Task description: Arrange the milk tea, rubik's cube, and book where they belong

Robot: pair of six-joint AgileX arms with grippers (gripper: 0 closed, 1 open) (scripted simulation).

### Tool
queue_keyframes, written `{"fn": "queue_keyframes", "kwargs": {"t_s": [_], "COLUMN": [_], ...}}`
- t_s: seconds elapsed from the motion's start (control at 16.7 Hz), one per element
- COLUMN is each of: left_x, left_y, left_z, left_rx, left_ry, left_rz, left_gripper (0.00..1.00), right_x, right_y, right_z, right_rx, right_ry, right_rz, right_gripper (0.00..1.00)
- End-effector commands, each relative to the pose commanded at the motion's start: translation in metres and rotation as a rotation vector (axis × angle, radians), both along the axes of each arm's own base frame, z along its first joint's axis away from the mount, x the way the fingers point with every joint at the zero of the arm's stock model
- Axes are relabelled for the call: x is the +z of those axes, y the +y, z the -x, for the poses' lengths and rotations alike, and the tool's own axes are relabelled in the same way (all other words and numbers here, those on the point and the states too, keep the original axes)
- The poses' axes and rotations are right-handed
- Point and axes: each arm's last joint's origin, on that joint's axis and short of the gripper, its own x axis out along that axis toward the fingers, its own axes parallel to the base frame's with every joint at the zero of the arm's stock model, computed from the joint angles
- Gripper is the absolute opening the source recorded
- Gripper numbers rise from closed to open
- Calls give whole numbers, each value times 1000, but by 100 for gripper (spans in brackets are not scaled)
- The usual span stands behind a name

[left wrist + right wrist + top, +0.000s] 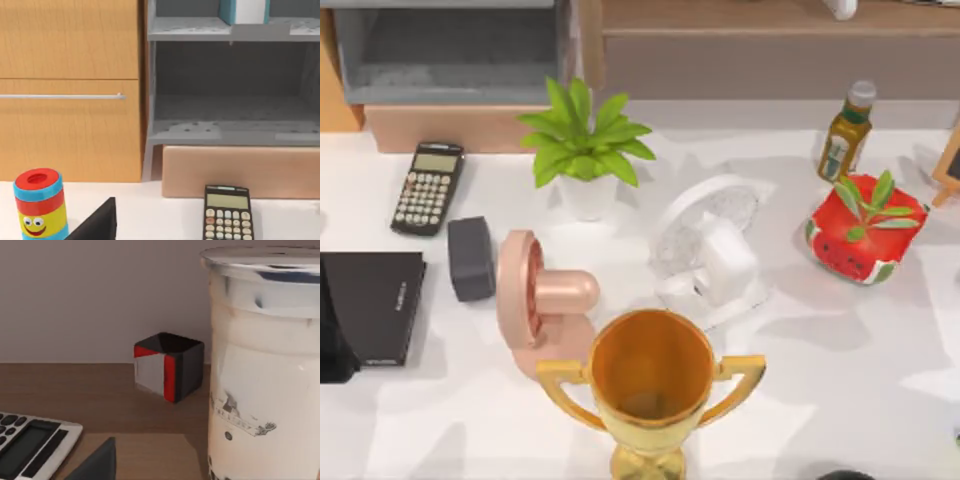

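The teal-blue book [243, 11] with white page edges stands on the upper grey shelf [190, 27], seen from the left wrist. One dark fingertip [97, 222] of my left gripper shows low over the table, well short of the shelf. In the right wrist view the milk tea [260, 365], a pale lidded cup, stands very close. The rubik's cube [169, 366], showing red, white and black faces, rests behind it on a brown wooden surface [75, 390] by the wall. One dark fingertip [95, 462] of my right gripper shows beside the cup. I cannot tell whether the cup is held.
On the white table stand a gold trophy [650, 385], potted plant [582, 150], white fan [710, 250], pink fan [535, 290], watermelon pot [865, 230], bottle [846, 130], calculator [428, 187], grey box [470, 258] and black slab [370, 305]. A smiley can [40, 202] stands by the wooden cabinet [70, 90].
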Motion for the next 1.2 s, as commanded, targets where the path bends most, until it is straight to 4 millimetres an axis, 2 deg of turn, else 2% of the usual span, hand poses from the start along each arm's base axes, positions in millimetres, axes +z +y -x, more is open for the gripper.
{"fn": "queue_keyframes", "kwargs": {"t_s": [0.12,0.3,0.72,0.9,1.2], "left_x": [0,0,0,0,0], "left_y": [0,0,0,0,0], "left_z": [0,0,0,0,0], "left_rx": [0,0,0,0,0], "left_ry": [0,0,0,0,0], "left_rz": [0,0,0,0,0], "left_gripper": [100,100,100,100,100], "right_x": [-13,-23,-24,-23,-23], "right_y": [-15,-27,-26,-29,-26], "right_z": [-17,-28,-32,-52,-97], "right_rx": [-5,-8,-6,-9,-3], "right_ry": [-6,-14,-11,-14,-16], "right_rz": [2,5,4,5,6], "right_gripper": [100,100,100,100,100]}}
